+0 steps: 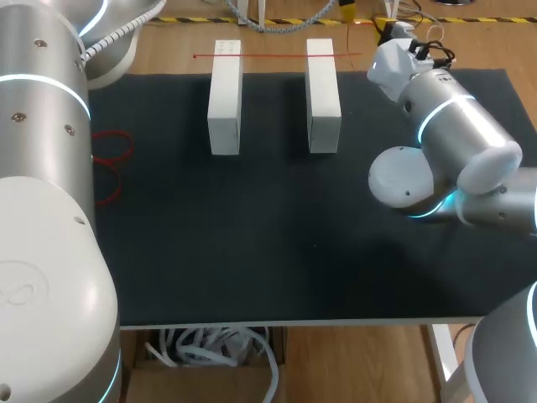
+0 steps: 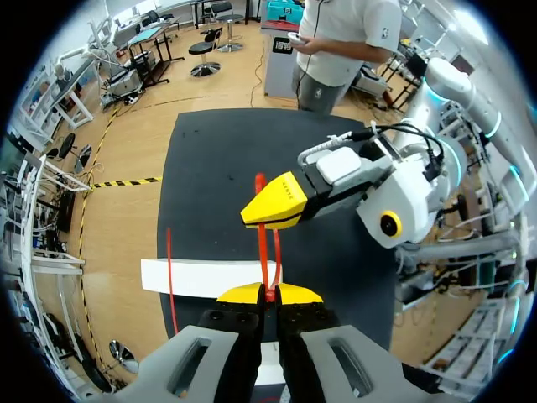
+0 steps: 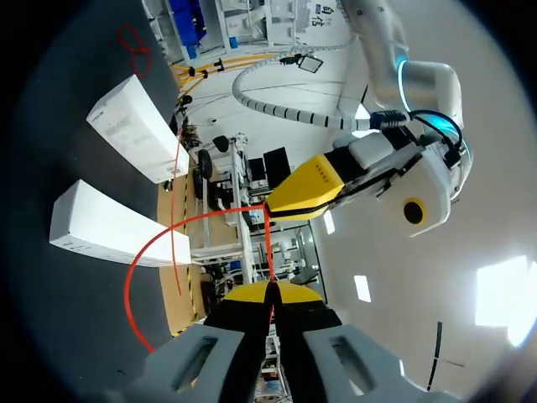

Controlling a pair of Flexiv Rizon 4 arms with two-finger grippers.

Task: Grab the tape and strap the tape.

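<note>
Although the red tape (image 1: pixel 277 56) is pinched by both the left gripper (image 2: pixel 268 294) and the right gripper (image 3: pixel 270 293), and running between them, strapping is judged unfinished.

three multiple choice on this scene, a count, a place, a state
1. How many white rectangular blocks stand on the black mat? A one B two C four
2. Where does the thin red strip run? A across both blocks' far ends B coiled between the blocks C under the mat
3. The left gripper is: A wide open B shut on a block C shut on the tape
B, two stand side by side; A, the head view shows it crossing them; C, its yellow tips pinch it.
</note>
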